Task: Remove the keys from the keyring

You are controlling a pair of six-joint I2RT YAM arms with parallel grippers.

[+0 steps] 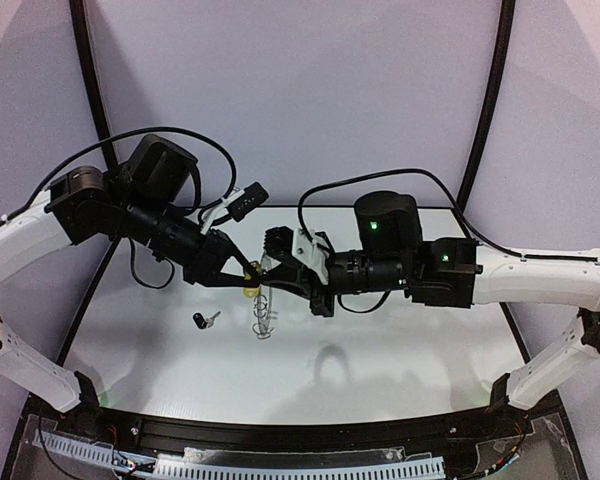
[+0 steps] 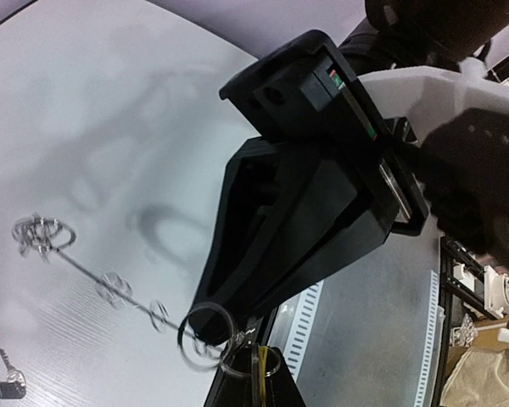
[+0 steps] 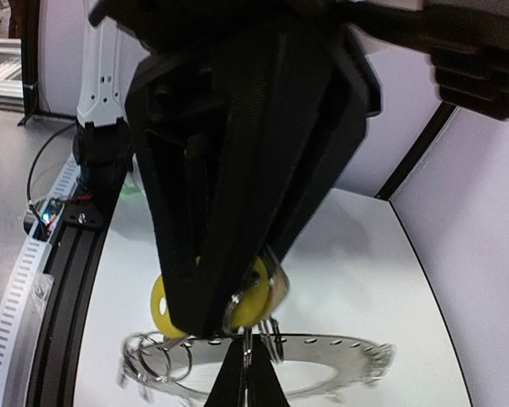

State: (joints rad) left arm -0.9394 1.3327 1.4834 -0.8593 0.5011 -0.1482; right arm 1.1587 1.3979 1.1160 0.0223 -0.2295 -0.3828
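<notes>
1. The keyring (image 3: 339, 352) is a flat grey metal hoop with a row of small holes along its rim and thin silver wire loops hooked through them.
2. It is up off the table (image 1: 400, 340), between the two gripper tips over the table's middle left. From the overhead view it shows as a small tangle of silver wire just below the tips.
3. From the left wrist the hoop is seen edge-on as a thin line running away from the tips, with clusters of loops along it and a bunch at its far end.
4. The yellow key (image 3: 163, 307) has a round bright yellow head. It sits right at the keyring's near rim, partly hidden behind the left gripper (image 1: 245, 265).
5. The left gripper's fingers are pressed together with a sliver of yellow between them, so they are clamped on the yellow key.
6. The right gripper (image 1: 268, 272) meets the left tip to tip. Its fingers are together at the near rim among the loops; whether they pinch the rim itself or one loop is unclear.
7. The black key (image 1: 205, 320) lies flat on the table, apart from the keyring and to the left of it, with a short silver blade.
</notes>
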